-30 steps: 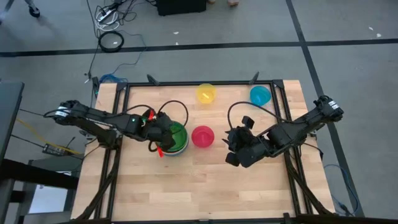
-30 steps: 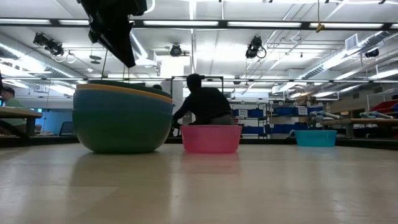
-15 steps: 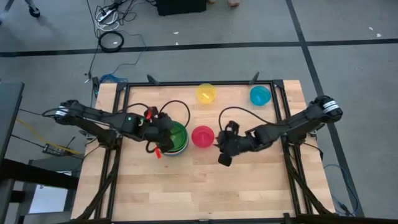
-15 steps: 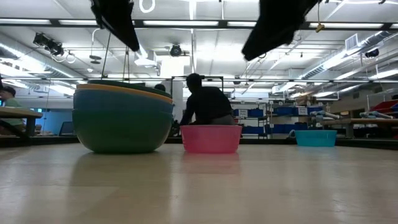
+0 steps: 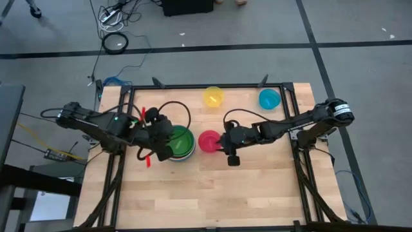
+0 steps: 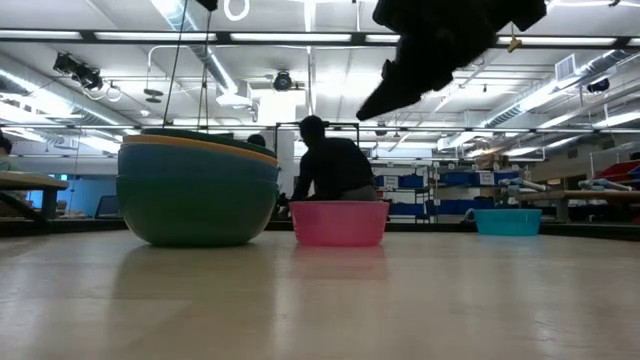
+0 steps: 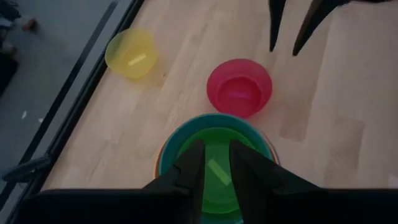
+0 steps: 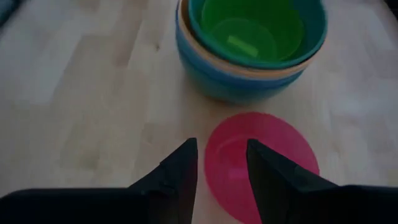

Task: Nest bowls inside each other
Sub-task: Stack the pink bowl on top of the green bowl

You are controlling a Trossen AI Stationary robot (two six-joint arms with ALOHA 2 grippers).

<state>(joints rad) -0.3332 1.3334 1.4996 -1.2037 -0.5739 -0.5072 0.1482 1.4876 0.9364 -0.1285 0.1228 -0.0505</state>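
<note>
The table (image 5: 193,193) carries nothing on its near half; the bowls stand from its middle to its far edge.

At mid-depth, left of centre, sits the stack of nested bowls (image 5: 180,143): a lime green bowl (image 8: 256,30) innermost, inside a teal bowl (image 8: 314,34), with an orange rim showing beneath and a blue bowl outermost. In the low view the stack (image 6: 197,192) rests flat on the table. The left claw (image 5: 161,143) hangs over the stack's left side, raised above it, its fingers (image 7: 189,171) parted a little and grasping nothing, the green bowl visible between them.

Just right of the stack, apart from it, stands the pink-red bowl (image 5: 209,140), upright and alone. The right claw (image 5: 226,143) hovers at that bowl's right edge, above it; its fingers (image 8: 180,165) are spread and released, with the bowl's rim under the gap between them. Whether a fingertip touches the rim is hard to judge from these views, though the low view shows the claw (image 6: 385,100) well above the table.

Toward the far edge, the yellow bowl (image 5: 214,96) stands at centre and the cyan bowl (image 5: 270,98) to its right, well apart from each other.

Beyond the table a person (image 6: 328,168) is seen in silhouette.
</note>
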